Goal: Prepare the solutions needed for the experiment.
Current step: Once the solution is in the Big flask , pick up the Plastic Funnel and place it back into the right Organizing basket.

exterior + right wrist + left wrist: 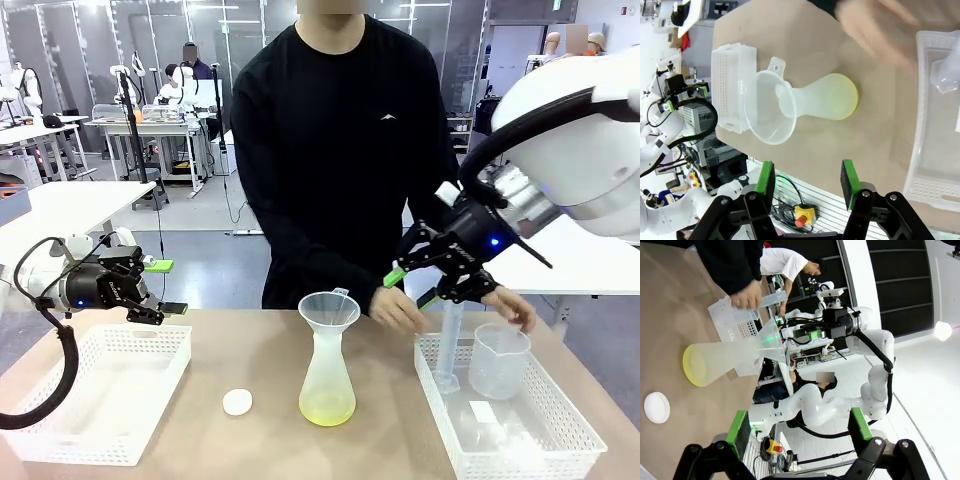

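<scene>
Left gripper [165, 287] is hanging by the left basket [60, 440], jaws wide apart and empty. The solutions [327, 410] are sitting mid-table in the bottom of the flask [327, 365]. Right gripper [412, 288], jaws also apart, is hovering right by the person's hand [398, 308]. One sloppy reach and it's probably bumping fingers or knocking the funnel [329, 305] off.

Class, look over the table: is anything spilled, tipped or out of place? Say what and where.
Nothing stands out. The flask stands upright in the middle, the funnel sits straight in its neck, and the yellow liquid lies in its bottom. A small white cap lies loose beside it.
</scene>
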You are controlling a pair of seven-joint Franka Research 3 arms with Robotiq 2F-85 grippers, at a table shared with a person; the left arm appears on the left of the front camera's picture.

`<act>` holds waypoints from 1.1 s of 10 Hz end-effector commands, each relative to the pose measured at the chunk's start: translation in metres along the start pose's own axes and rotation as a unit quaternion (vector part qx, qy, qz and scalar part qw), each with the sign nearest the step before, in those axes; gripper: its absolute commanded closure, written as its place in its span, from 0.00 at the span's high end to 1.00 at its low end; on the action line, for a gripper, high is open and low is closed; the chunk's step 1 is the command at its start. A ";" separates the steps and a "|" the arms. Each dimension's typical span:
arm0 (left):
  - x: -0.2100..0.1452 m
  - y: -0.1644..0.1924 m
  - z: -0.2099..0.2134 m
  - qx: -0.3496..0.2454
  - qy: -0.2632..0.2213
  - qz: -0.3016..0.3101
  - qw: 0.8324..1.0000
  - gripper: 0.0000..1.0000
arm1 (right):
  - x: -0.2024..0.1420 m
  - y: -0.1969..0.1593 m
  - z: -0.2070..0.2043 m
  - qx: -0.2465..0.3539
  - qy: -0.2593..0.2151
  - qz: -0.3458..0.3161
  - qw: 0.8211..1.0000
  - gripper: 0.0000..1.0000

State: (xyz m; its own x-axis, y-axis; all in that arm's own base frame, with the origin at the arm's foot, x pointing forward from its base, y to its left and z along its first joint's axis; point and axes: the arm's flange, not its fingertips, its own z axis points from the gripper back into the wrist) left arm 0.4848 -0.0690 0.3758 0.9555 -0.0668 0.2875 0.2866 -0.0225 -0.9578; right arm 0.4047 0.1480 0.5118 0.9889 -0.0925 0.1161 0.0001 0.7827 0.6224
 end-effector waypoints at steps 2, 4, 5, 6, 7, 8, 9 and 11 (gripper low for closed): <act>0.001 -0.002 -0.002 -0.006 -0.006 -0.005 1.000 1.00 | 0.013 0.028 -0.017 -0.034 0.001 -0.026 0.999 0.67; 0.001 -0.002 -0.002 -0.006 -0.006 -0.005 1.000 1.00 | 0.019 0.039 -0.030 -0.044 0.006 -0.037 0.998 0.67; 0.001 -0.002 -0.002 -0.006 -0.006 -0.005 1.000 1.00 | 0.022 0.041 -0.035 -0.059 -0.002 -0.047 0.997 0.67; 0.001 -0.002 -0.002 -0.006 -0.006 -0.005 1.000 1.00 | 0.024 0.042 -0.039 -0.063 -0.002 -0.052 0.997 0.67; 0.001 -0.002 -0.002 -0.006 -0.006 -0.005 1.000 1.00 | 0.026 0.043 -0.044 -0.062 0.001 -0.054 0.997 0.67; 0.001 -0.002 -0.002 -0.006 -0.006 -0.005 1.000 1.00 | 0.029 0.045 -0.048 -0.066 -0.002 -0.060 0.996 0.67; 0.001 -0.002 -0.002 -0.006 -0.006 -0.005 1.000 1.00 | 0.029 0.045 -0.052 -0.069 -0.001 -0.062 0.996 0.67; 0.001 -0.002 -0.002 -0.006 -0.006 -0.005 1.000 1.00 | 0.033 0.044 -0.067 -0.068 -0.001 -0.065 0.996 0.67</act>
State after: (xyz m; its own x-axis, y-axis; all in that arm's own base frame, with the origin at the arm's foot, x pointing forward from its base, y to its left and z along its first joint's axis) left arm 0.4848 -0.0690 0.3758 0.9555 -0.0668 0.2875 0.2866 -0.0225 -0.9578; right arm 0.4400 0.2081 0.4932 0.9853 -0.1655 0.0424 0.1173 0.8360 0.5361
